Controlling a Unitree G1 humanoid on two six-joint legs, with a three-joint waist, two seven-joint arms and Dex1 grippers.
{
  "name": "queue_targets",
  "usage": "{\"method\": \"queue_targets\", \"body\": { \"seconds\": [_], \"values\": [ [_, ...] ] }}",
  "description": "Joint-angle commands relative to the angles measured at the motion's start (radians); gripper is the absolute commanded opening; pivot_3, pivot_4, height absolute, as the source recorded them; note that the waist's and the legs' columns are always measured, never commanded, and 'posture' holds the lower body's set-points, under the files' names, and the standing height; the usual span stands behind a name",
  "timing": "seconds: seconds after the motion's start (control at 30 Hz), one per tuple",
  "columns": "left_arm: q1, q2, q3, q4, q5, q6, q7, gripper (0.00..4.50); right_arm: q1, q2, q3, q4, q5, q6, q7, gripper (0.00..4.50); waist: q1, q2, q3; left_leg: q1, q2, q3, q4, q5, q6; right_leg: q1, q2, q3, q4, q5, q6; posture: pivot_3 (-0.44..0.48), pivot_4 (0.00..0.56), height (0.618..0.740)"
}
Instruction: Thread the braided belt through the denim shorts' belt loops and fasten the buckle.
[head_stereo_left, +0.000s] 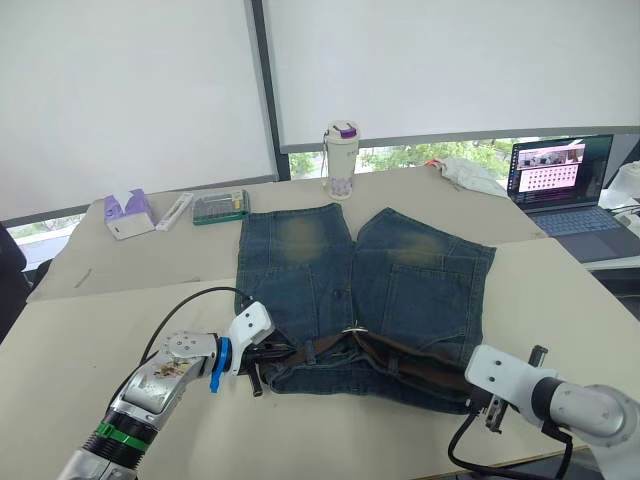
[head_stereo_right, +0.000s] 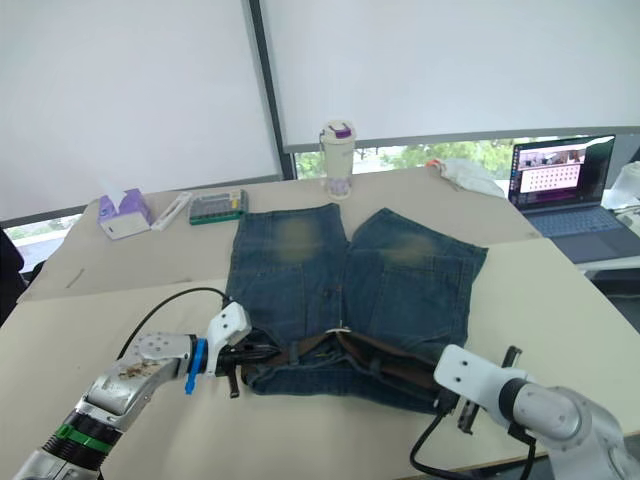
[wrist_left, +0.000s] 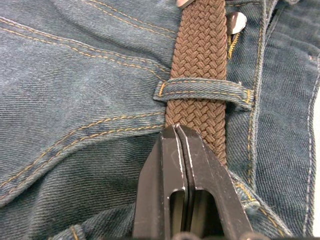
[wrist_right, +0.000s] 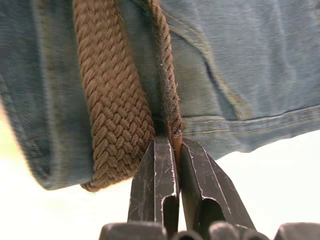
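Left gripper (wrist_left: 176, 131) jaws clenched together, tips touching braided belt (wrist_left: 199, 60), right gripper (wrist_right: 175, 141) jaws pinching belt edge

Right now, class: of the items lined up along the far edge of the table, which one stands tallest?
The white tumbler with the purple lid, standing upright just beyond the denim shorts. The tissue box and the green case beside it sit low.

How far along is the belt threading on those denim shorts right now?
Partly done: the braided belt already passes under a belt loop on the denim shorts. In hand: the right gripper pinches the belt; the left gripper is shut at it. Fastening the buckle looks left.
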Motion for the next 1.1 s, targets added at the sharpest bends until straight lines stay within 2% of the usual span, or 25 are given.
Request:
{"method": "queue_targets", "body": {
  "seconds": [0.03,0.07,0.13,0.17,0.2,0.23,0.27,0.37,0.5,0.6,0.63,0.7,0.8,1.1],
  "values": [
    [0.059,0.0,0.023,0.032,0.0,0.026,-0.003,0.04,-0.004,0.084,0.069,-0.081,0.062,0.014,0.003,0.0,-0.007,-0.001,0.0,0.0,0.0,0.0,0.0,0.0,0.0,0.0,0.0,0.0,0.0,0.0,0.0,0.0,0.15,0.74],
    [0.057,-0.019,0.061,-0.002,-0.072,0.073,-0.016,0.04,-0.011,0.107,0.092,-0.098,0.074,0.008,0.004,0.0,-0.01,-0.001,0.0,0.0,0.001,0.0,-0.001,0.0,0.0,0.0,0.001,0.0,0.0,0.0,0.0,0.0,0.15,0.74],
    [0.014,-0.075,0.192,-0.082,-0.344,0.303,-0.01,0.04,-0.015,0.112,0.157,-0.102,0.049,-0.03,0.014,0.0,-0.012,-0.002,0.0,0.0,0.002,0.0,-0.001,-0.001,-0.001,-0.002,0.001,0.0,0.0,0.0,0.0,0.0,0.15,0.74],
    [-0.012,-0.087,0.233,-0.103,-0.428,0.38,-0.011,0.04,-0.016,0.119,0.179,-0.097,0.045,-0.041,0.016,0.0,-0.011,-0.003,0.002,-0.001,0.001,0.0,-0.001,-0.001,-0.001,-0.002,0.001,0.0,0.001,-0.001,-0.001,0.0,0.15,0.74],
    [-0.028,-0.085,0.247,-0.12,-0.463,0.419,-0.02,0.04,-0.017,0.13,0.185,-0.091,0.055,-0.039,0.016,0.0,-0.01,-0.005,0.003,-0.002,0.001,0.0,0.0,-0.001,-0.001,-0.003,0.001,0.0,0.001,-0.001,0.0,0.0,0.15,0.74],
    [-0.04,-0.078,0.241,-0.134,-0.462,0.43,-0.028,0.04,-0.017,0.142,0.181,-0.085,0.078,-0.031,0.023,0.0,-0.009,-0.011,0.007,-0.001,0.001,-0.002,0.0,0.0,-0.001,-0.003,0.001,-0.002,0.002,-0.001,0.0,0.0,0.15,0.74],
    [-0.047,-0.069,0.225,-0.146,-0.443,0.426,-0.033,0.04,-0.012,0.158,0.164,-0.08,0.11,-0.027,0.032,0.0,-0.007,-0.016,0.008,-0.001,0.001,-0.003,0.001,0.0,-0.002,-0.004,0.002,-0.003,0.001,-0.001,0.0,0.0,0.15,0.74],
    [-0.061,-0.043,0.171,-0.167,-0.391,0.401,-0.056,0.0,0.01,0.178,0.105,-0.085,0.183,-0.022,0.063,1.17,-0.005,-0.015,0.008,0.002,0.001,-0.005,0.0,0.001,-0.004,-0.003,0.001,-0.003,-0.001,0.002,-0.005,0.0,0.15,0.74],
    [-0.067,-0.016,0.07,-0.201,-0.229,0.226,-0.07,1.14,-0.063,0.227,-0.02,-0.134,0.277,0.076,0.035,2.54,-0.004,-0.011,0.011,0.002,-0.002,-0.004,0.0,0.001,-0.003,-0.003,-0.002,-0.002,-0.001,0.003,-0.006,0.0,0.15,0.74],
    [-0.084,-0.044,0.061,-0.164,-0.15,0.14,-0.019,2.11,-0.103,0.219,-0.031,-0.163,0.326,0.149,0.039,3.53,0.002,-0.01,0.011,-0.003,-0.002,-0.004,0.0,0.0,-0.002,-0.004,-0.002,-0.002,-0.001,0.002,-0.005,0.0,0.15,0.74],
    [-0.09,-0.042,0.046,-0.144,-0.102,0.079,-0.018,2.56,-0.117,0.216,-0.02,-0.172,0.338,0.17,0.036,3.91,0.004,-0.011,0.011,-0.004,-0.002,-0.004,0.0,0.0,-0.002,-0.003,-0.002,-0.002,-0.001,0.002,-0.005,0.0,0.15,0.74],
    [-0.106,-0.04,0.023,-0.099,-0.016,-0.029,-0.009,3.14,-0.138,0.203,0.011,-0.188,0.356,0.19,0.038,3.92,0.008,-0.01,0.011,-0.004,-0.001,-0.004,0.0,0.0,-0.003,-0.004,-0.001,-0.003,-0.001,0.002,-0.005,0.0,0.15,0.74],
    [-0.131,-0.042,0.01,-0.032,0.063,-0.135,-0.006,3.14,-0.171,0.204,0.062,-0.191,0.39,0.209,0.04,3.92,0.014,-0.01,0.011,-0.004,-0.002,-0.004,0.0,0.001,-0.003,-0.004,-0.002,-0.003,-0.001,0.002,-0.005,0.0,0.15,0.74],
    [-0.13,-0.054,-0.006,0.111,0.182,-0.302,-0.015,3.14,-0.255,0.108,0.305,0.002,0.22,0.103,0.007,3.92,0.017,-0.011,0.012,-0.002,-0.003,-0.004,0.0,0.001,-0.003,-0.005,-0.003,-0.004,-0.001,0.001,-0.003,0.0,0.15,0.74]
  ]
}}
